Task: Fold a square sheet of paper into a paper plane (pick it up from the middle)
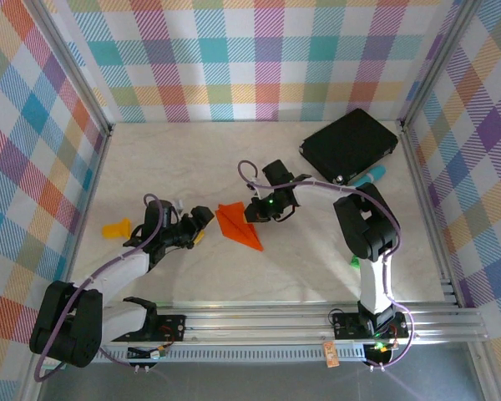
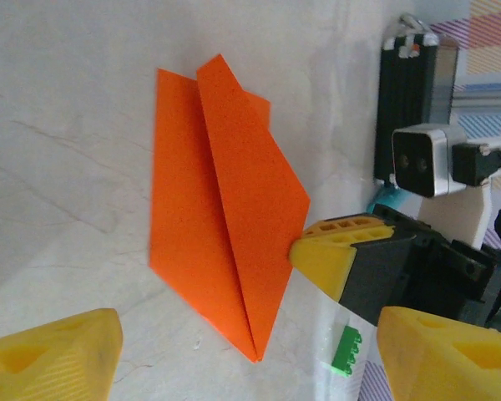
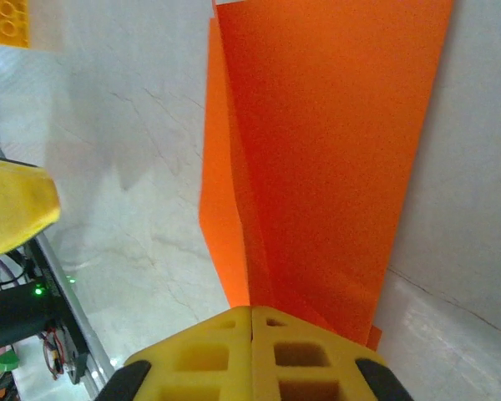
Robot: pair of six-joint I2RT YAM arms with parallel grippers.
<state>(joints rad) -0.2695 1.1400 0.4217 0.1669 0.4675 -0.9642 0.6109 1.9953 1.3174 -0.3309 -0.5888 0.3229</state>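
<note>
1 plane (image 1: 238, 225), 1 pad (image 1: 348, 144), 2 pincers (image 1: 204, 224) (image 1: 253, 214)

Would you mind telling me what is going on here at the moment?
An orange paper plane is being folded on the table. The right gripper has its jaws shut on one edge of the partly folded paper. The left gripper hovers beside it with jaws open, holding nothing.

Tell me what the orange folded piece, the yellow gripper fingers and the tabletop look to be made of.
The paper plane: thin matte paper, going by its sharp creases. The yellow fingers: probably moulded or printed plastic, dull, with hollow cells. The table: pale marble-patterned surface, faint sheen; stone or laminate cannot be told.
</note>
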